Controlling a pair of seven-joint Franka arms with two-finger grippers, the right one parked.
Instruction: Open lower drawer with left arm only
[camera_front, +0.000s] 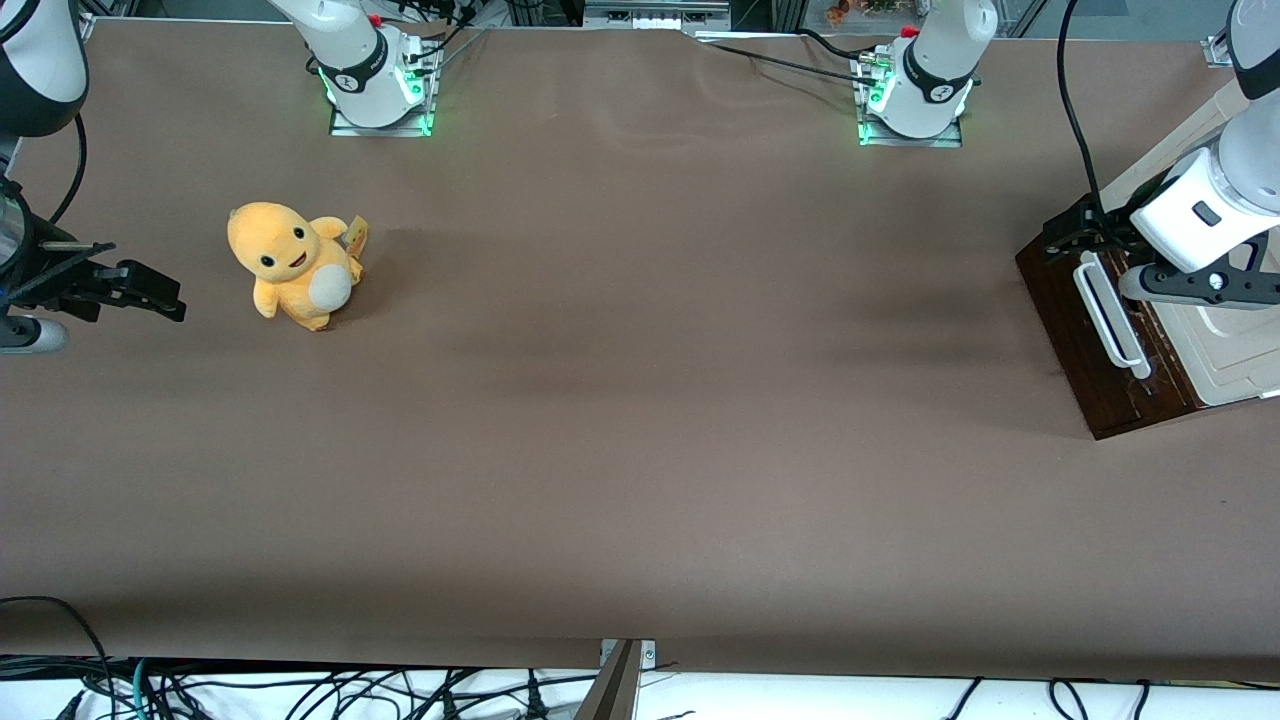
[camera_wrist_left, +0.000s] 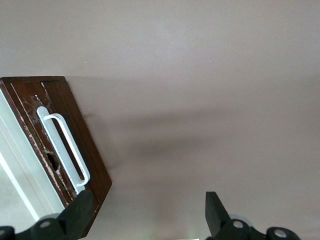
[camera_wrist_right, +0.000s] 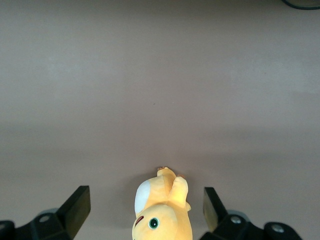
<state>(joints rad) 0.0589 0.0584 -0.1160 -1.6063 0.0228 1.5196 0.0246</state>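
Brown cloth table (camera_front: 640, 450) first, spread wide under everything. Then the left arm (camera_front: 1215, 200), white, bent down over the working arm's end of the table, looping black cable trailing above it; reaching low there most likely because the furniture piece sits at that very edge.

Next, the cream panel (camera_front: 1235, 340), partly covered by the arm's wrist. Directly beside it, nearer the table's middle, the lower drawer (camera_front: 1075, 340): dark brown wooden front turned toward the open stretch of cloth, so plenty of room for it to slide out. No pale inside showing, so judged shut and not yet pulled.

Orange plush toy (camera_front: 295, 265), well apart toward the parked arm's end, upright, nowhere near the drawer's path.

Long white bar handle (camera_front: 1105, 318), mounted along the dark front and standing proud of the wood, leaving a gap to hook or pinch.

Smallest, the gripper (camera_wrist_left: 147, 215): spread wide, gripping nothing, hanging above the end of the handle farther from the front camera. Seen from the wrist camera, one of its fingers (camera_wrist_left: 80, 210) close by the handle's end, the second out over bare cloth, so handle not yet between them. Wide spread presumably kept to straddle the bar before closing; a sideways shift and a descent probably needed first.
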